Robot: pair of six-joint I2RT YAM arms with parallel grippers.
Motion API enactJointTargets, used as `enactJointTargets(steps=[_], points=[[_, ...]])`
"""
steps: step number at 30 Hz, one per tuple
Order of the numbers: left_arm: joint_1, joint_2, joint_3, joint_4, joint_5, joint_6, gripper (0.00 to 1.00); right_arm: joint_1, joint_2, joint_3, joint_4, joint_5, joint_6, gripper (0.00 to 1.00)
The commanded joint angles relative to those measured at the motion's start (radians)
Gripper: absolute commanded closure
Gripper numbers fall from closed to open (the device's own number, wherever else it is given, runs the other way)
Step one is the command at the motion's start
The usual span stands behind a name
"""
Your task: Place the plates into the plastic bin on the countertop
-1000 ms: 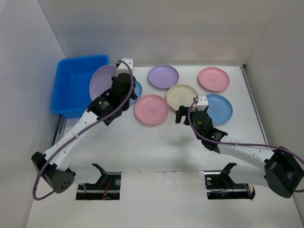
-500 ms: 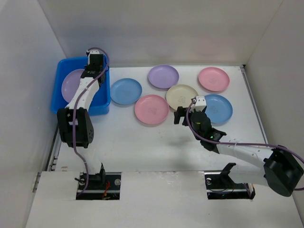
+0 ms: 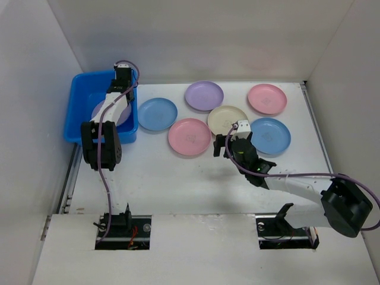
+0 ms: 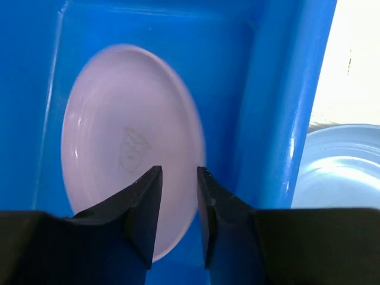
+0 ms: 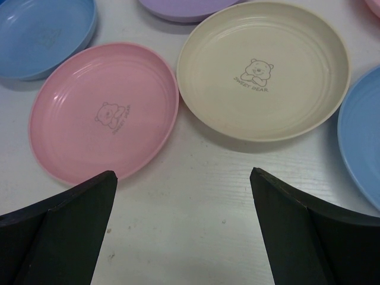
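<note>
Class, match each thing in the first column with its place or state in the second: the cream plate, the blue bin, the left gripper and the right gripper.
Column one
1. cream plate
2. bin
3. left gripper
4. right gripper

Column two
a. wide open over the counter
b. holds one purple plate
c. slightly open, above the bin
d. lies on the counter next to a pink plate

Pairs: 1-d, 2-b, 3-c, 4-a.
</note>
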Motion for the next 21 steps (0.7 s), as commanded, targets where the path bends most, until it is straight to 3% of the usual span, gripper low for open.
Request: enactJointTargets(steps=[1, 7, 11, 17, 21], points=[[0.004, -0.048, 0.024, 0.072, 0.000, 0.016, 0.69, 0.011, 0.004, 0.046, 0.029, 0.009, -0.010, 0.00], [-0.016, -0.129, 0.005, 0.088, -0.014, 0.010, 0.37, 0.012, -0.011, 0.038, 0.029, 0.014, -0.011, 0.00], [-0.112, -0.254, -0.018, 0.072, -0.015, 0.014, 0.33, 0.011, -0.034, 0.027, 0.029, 0.026, -0.011, 0.00], [-0.411, -0.376, -0.142, -0.057, -0.009, 0.011, 0.29, 0.011, -0.088, 0.001, 0.029, 0.060, -0.011, 0.00], [-0.555, -0.384, -0.317, -0.037, -0.022, -0.117, 0.33, 0.011, -0.125, -0.015, 0.029, 0.066, -0.011, 0.00]])
